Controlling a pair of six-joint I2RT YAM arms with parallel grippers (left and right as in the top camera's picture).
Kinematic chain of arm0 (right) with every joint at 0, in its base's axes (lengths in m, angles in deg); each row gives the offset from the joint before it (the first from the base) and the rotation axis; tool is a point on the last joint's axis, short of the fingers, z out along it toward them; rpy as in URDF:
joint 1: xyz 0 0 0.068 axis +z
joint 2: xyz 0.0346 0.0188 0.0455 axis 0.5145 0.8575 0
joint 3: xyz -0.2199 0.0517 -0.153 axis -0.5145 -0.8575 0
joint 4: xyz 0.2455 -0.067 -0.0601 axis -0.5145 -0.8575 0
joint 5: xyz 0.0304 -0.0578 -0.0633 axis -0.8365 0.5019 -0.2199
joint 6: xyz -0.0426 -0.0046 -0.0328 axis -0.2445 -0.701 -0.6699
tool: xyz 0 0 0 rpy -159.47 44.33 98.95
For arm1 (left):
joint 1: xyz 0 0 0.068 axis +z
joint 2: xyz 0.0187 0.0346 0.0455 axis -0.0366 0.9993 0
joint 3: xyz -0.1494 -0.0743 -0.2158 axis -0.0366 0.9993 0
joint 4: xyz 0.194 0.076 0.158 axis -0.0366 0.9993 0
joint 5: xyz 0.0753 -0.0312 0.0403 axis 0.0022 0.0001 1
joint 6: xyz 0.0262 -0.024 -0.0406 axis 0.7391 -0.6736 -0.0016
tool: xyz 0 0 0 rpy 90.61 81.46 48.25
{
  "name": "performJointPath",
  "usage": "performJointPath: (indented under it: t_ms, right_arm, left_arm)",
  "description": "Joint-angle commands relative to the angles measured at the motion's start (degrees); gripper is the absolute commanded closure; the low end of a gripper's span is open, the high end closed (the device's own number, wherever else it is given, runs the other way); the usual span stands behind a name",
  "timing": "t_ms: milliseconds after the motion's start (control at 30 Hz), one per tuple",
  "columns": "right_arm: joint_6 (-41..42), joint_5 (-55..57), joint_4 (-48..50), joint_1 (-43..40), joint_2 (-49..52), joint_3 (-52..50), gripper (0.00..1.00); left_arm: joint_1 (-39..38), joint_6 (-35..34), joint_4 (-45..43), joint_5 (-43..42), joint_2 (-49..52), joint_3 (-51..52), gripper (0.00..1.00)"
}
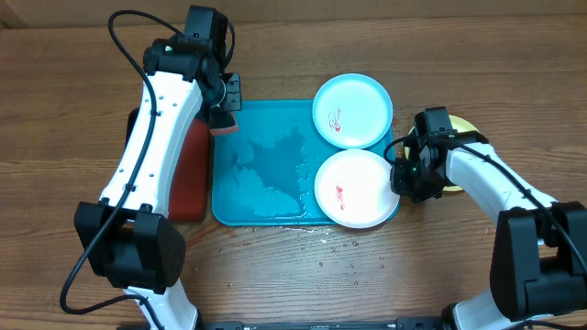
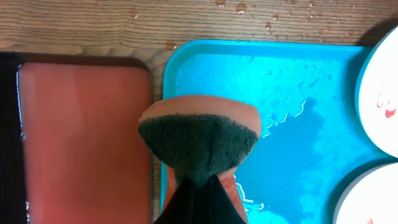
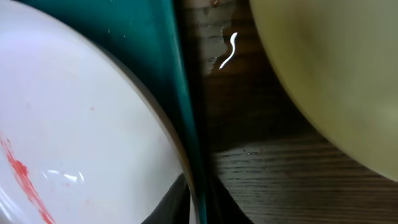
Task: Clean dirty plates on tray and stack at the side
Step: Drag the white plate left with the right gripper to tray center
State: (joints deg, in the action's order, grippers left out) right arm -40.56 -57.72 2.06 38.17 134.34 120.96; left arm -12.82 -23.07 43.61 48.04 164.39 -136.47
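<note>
The cyan-blue tray (image 1: pixel 261 183) is wet. On its right side lie the cyan-rimmed plate (image 1: pixel 352 110) and the white-rimmed plate (image 1: pixel 356 188), both with red smears. The lime-green plate (image 1: pixel 461 126) lies on the table to the right, mostly hidden by my right arm. My left gripper (image 1: pixel 223 117) is shut on a sponge (image 2: pixel 199 134) above the tray's (image 2: pixel 298 124) far-left corner. My right gripper (image 1: pixel 401 176) is closed over the white-rimmed plate's (image 3: pixel 81 124) right edge where it overlaps the tray rim (image 3: pixel 180 93). The lime-green plate (image 3: pixel 336 74) is beside it.
A red tray (image 1: pixel 191 179) with a dark rim lies against the blue tray's left side and also shows in the left wrist view (image 2: pixel 81 137). Water drops lie on the wood in front of the blue tray (image 1: pixel 348 266). Both plates (image 2: pixel 382 93) (image 2: pixel 373 199) show at that view's right edge.
</note>
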Motion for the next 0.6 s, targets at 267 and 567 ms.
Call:
performJointPath:
  t_ms: [267, 567]
  right_arm:
    - [5.14, -11.32, -3.19, 4.26, -0.76, 2.05, 0.96]
    - [33.97, 1.99, 14.67, 24.24, -0.74, 2.95, 0.96]
  left_arm:
    - [0.48, 1.14, 0.00, -0.26, -0.04, -1.07, 0.96]
    - [0.48, 1.14, 0.28, -0.24, -0.04, -1.07, 0.96]
